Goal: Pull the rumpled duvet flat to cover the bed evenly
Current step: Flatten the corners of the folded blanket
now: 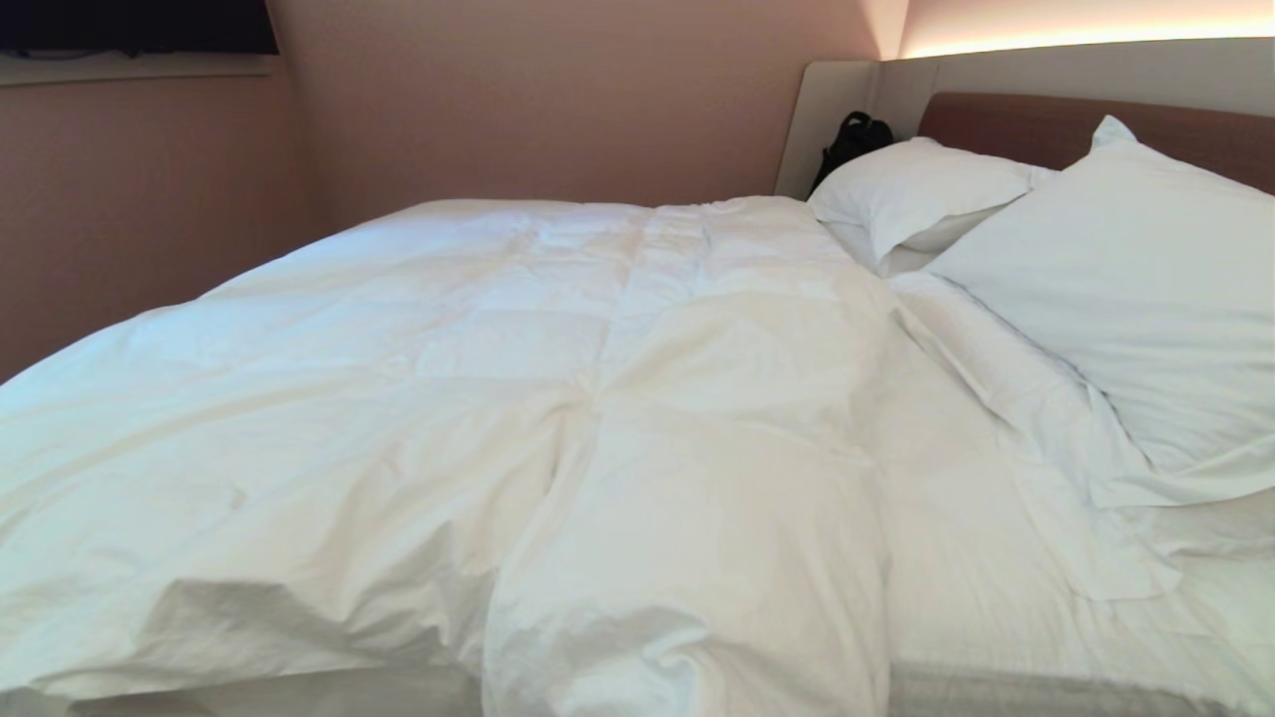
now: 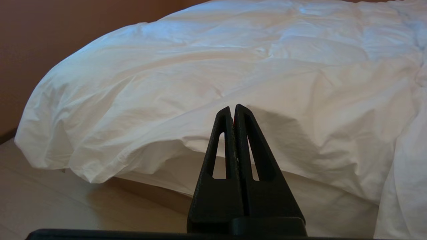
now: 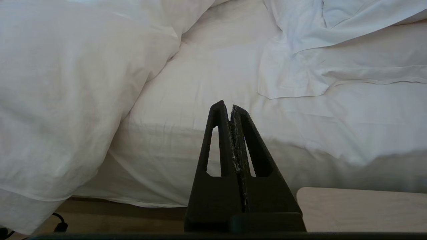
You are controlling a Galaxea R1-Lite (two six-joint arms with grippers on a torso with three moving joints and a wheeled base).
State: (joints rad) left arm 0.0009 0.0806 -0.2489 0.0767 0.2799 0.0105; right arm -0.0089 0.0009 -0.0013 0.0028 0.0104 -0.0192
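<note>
The puffy white duvet (image 1: 478,398) lies wrinkled over the left and middle of the bed (image 1: 1036,687); its near edge hangs over the mattress side (image 2: 100,156). Toward the head end a strip of fitted sheet (image 3: 217,83) stays bare beside the duvet's bunched edge (image 3: 66,100). Neither arm shows in the head view. My left gripper (image 2: 232,107) is shut and empty, held off the duvet's overhanging edge. My right gripper (image 3: 226,105) is shut with nothing in it, facing the bare mattress side.
Two white pillows (image 1: 1126,289) (image 1: 916,194) lean at the brown headboard (image 1: 1006,124), a black bag (image 1: 852,139) behind them. A pink wall (image 1: 149,199) runs along the far side. A light wooden surface (image 3: 360,210) and a dark cable (image 3: 60,223) lie low by the bed.
</note>
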